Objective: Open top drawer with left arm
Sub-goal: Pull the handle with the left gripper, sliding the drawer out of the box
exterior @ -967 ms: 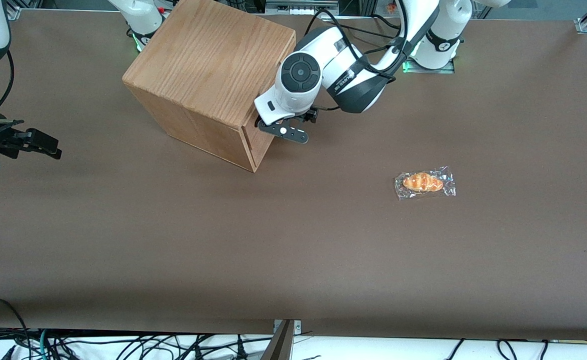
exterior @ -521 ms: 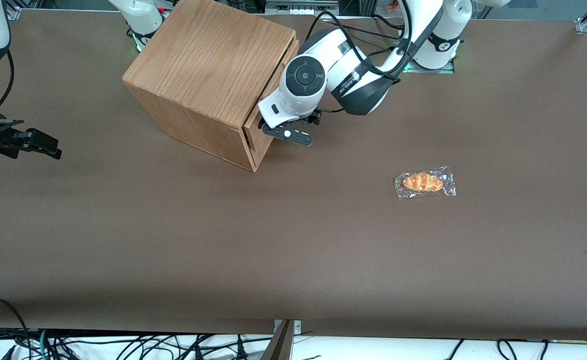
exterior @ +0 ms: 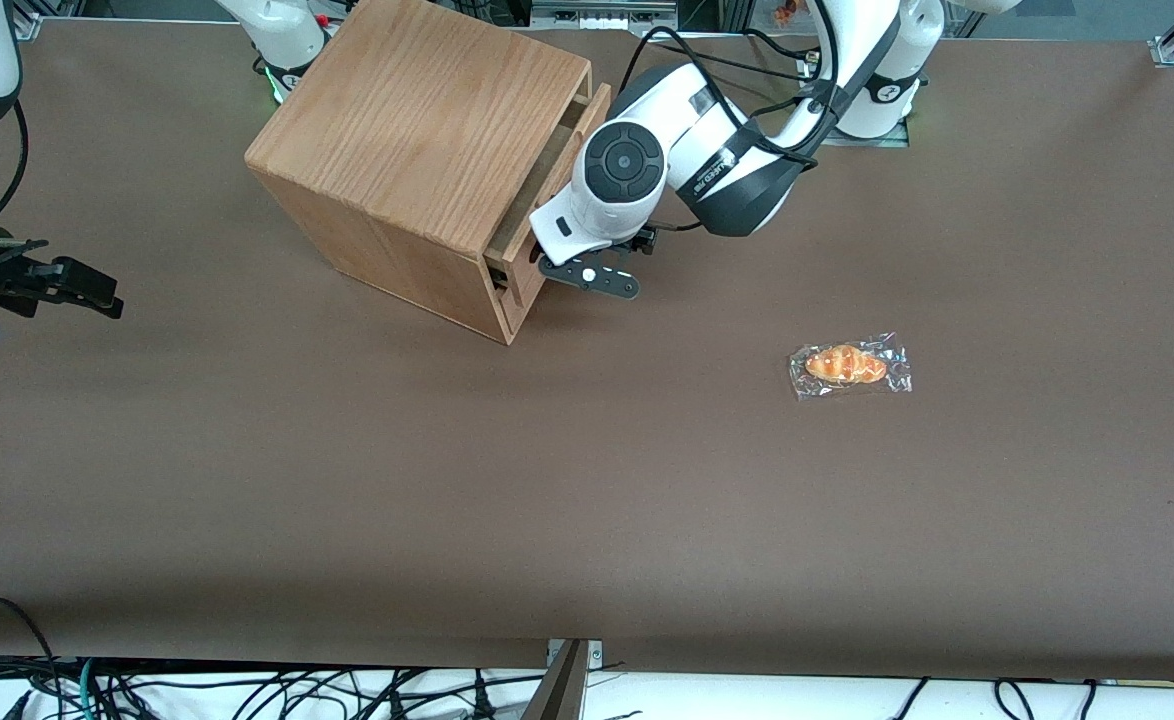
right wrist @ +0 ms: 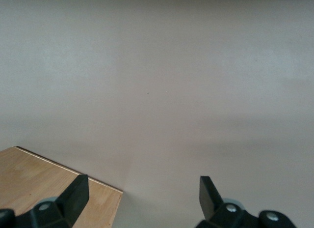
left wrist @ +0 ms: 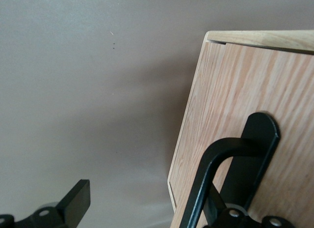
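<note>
The top drawer [exterior: 559, 155] stands a little way out of the oak box casing [exterior: 417, 120], with a dark gap along its edge. In the left wrist view its flat front panel [left wrist: 230, 90] and black bar handle [left wrist: 208, 169] fill the space beside the gripper. The left arm [exterior: 707, 160] reaches down to the drawer front. Its gripper [exterior: 535, 258] is right at the handle. In the left wrist view the gripper [left wrist: 147, 193] is open: one finger [left wrist: 76, 201] is over bare table, and the other is tucked at the handle bar, mostly hidden by it.
A wrapped bread roll [exterior: 849, 366] lies on the brown table [exterior: 587, 480], nearer the front camera than the drawer and toward the working arm's end. The casing's top corner shows in the right wrist view [right wrist: 54, 188].
The gripper has moved away from the casing with the handle, and the top drawer has slid out from flush to partly open.
</note>
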Tool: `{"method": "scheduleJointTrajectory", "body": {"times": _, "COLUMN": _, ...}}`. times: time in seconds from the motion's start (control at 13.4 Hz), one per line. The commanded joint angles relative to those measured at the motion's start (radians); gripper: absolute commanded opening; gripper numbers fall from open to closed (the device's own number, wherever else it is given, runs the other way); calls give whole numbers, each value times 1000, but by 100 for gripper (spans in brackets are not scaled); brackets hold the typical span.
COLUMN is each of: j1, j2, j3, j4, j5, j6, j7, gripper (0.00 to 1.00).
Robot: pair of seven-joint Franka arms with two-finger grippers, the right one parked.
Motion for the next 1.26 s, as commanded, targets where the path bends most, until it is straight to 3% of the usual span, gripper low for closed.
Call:
{"method": "scheduleJointTrajectory", "body": {"times": 0.0, "j1": 29, "j2": -35, "j3": 0, "j4": -28, "j5": 37, "j6": -4, "j7": 6, "gripper": 100}}
{"method": "scheduleJointTrajectory", "body": {"times": 1.19, "j1": 113, "j2": -54, "j3": -5, "j4": -64, "j5": 25, "j6": -3, "j7": 46, "gripper": 100}}
